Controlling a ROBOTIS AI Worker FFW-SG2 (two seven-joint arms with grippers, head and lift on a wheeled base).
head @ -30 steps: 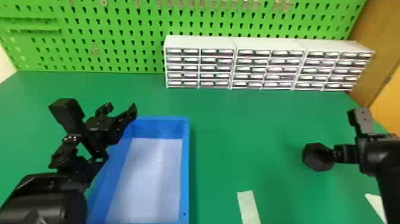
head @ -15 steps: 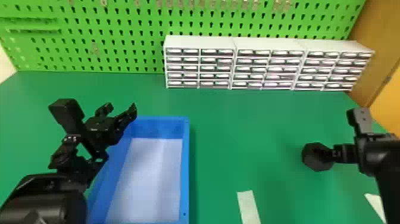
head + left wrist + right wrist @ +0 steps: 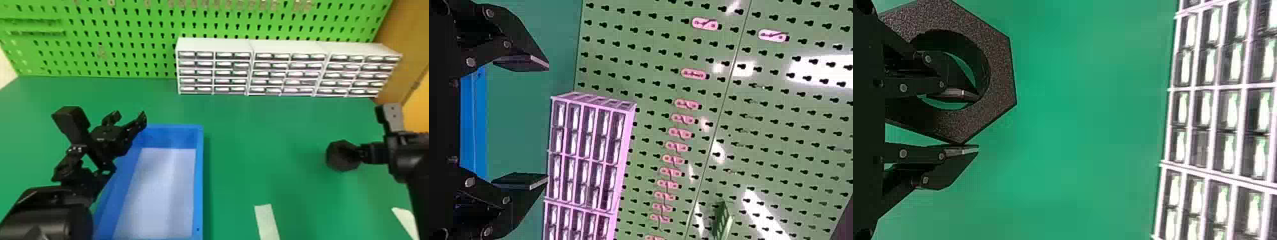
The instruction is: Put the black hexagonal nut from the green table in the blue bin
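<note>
My right gripper (image 3: 364, 153) holds the black hexagonal nut (image 3: 335, 156) at the right side, apparently just above the green table (image 3: 265, 146). In the right wrist view, the same gripper (image 3: 975, 122) is shut on the wall of the nut (image 3: 998, 70), one finger inside its hole and the other against its outer side. Over the blue bin's (image 3: 199, 178) left far corner is my left gripper (image 3: 128, 118). The left wrist view has this gripper (image 3: 547, 123) open with nothing between its fingers, and part of the blue bin (image 3: 474, 125).
White drawer units (image 3: 249, 68) line the table's far side before a green pegboard (image 3: 127, 41). Pale strips (image 3: 267, 220) lie near the front edge, between bin and right arm, and at the far right. The bin's raised right wall faces the nut.
The nut and my right gripper have shifted together upward in the head view, and the nut looks slightly larger, as if lifted. My left arm has kept still.
</note>
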